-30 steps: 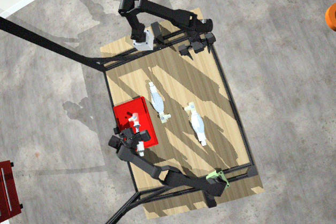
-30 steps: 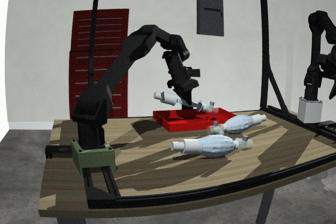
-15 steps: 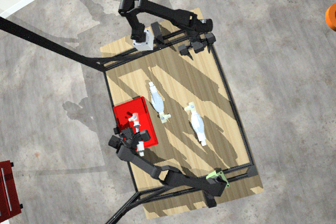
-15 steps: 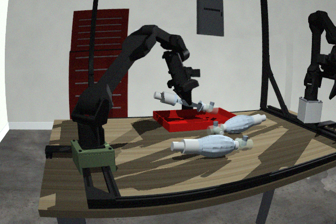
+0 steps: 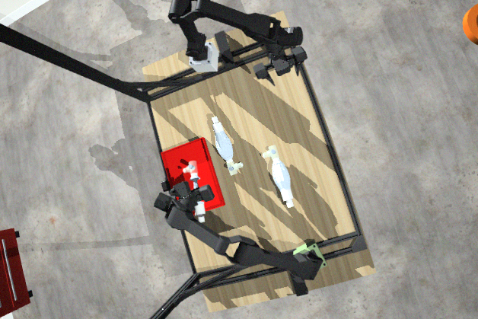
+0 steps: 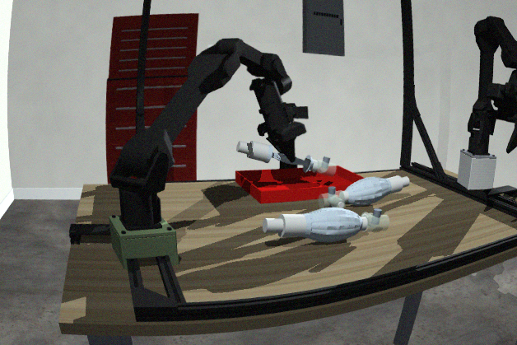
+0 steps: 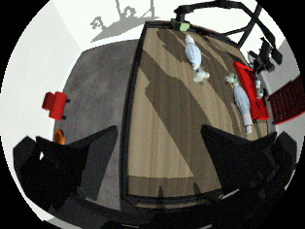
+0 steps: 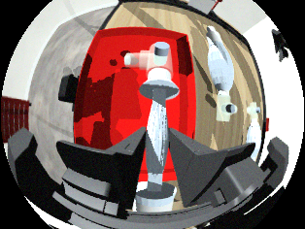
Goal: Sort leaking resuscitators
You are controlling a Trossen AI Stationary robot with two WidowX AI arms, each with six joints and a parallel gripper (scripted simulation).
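Hanging above the red, shallow rectangular tray [image 5: 215, 176] [image 6: 288, 194] [image 7: 244, 73] [image 8: 186, 82], the white-and-pale-blue resuscitator [image 5: 195, 183] [image 6: 261, 151] [image 7: 258, 83] [image 8: 157, 131] is clamped round its bag by our black right gripper [image 5: 195, 187] [image 6: 288, 156] [image 7: 254, 74] [image 8: 156, 131]. We have those fingers partly closed, and the bag between them is pressed flat and thin (quite a waist on it). Our unit tilts, its tail raised and reaching past the tray's wall on the side of the green base [image 5: 301, 249] [image 6: 144, 246] [image 7: 181, 25], its translucent valve [image 5: 191, 167] [image 6: 321, 164] [image 8: 157, 58] lower, over the tray. We cannot tell whether the plug in its port is pushed in.

Just beside the tray, a second resuscitator with a full, rounded bag [image 5: 224, 145] [image 6: 370, 190] [image 7: 241, 102] [image 8: 220, 68] lies on the wooden table [image 5: 246, 114] [image 6: 234, 273] [image 7: 155, 150] [image 8: 201, 53]. Farther from the tray lies a third resuscitator, its bag likewise rounded [image 5: 281, 177] [image 6: 334, 223] [image 7: 192, 53] [image 8: 253, 136], with its valve turned the opposite way.

Well apart from all three units, our black left gripper [image 5: 285, 78] [image 6: 510, 148] [image 7: 160, 129] hovers near the table's far corner, fingers spread wide with nothing between them.
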